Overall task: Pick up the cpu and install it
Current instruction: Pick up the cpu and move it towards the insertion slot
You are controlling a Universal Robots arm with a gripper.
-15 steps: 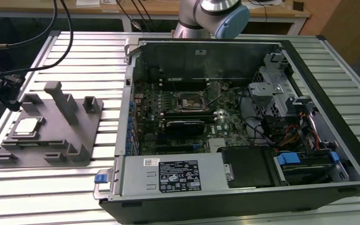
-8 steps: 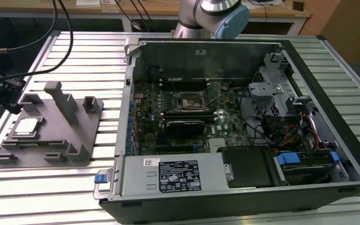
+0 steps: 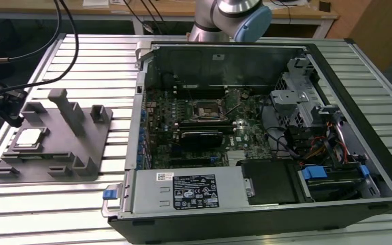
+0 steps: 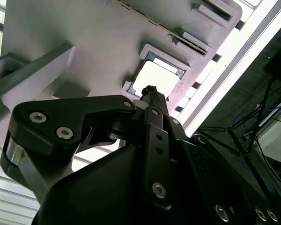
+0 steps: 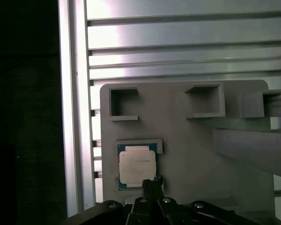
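We see cpu (image 5: 136, 167) lying in grey fixture (image 5: 192, 154) pocket; gripper (image 5: 152, 183) fingers together, tips near its edge.

Surface finishes
cpu (image 5: 136, 165) lid bright satin metal; fixture (image 5: 192, 150) matt grey plastic; table (image 3: 59, 209) ribbed brushed metal; gripper (image 5: 152, 184) matt black.

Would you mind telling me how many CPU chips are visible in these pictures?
1. The cpu lies in its pocket on the grey fixture, at the exterior view's left, with the gripper close by its edge. The motherboard socket looks empty.
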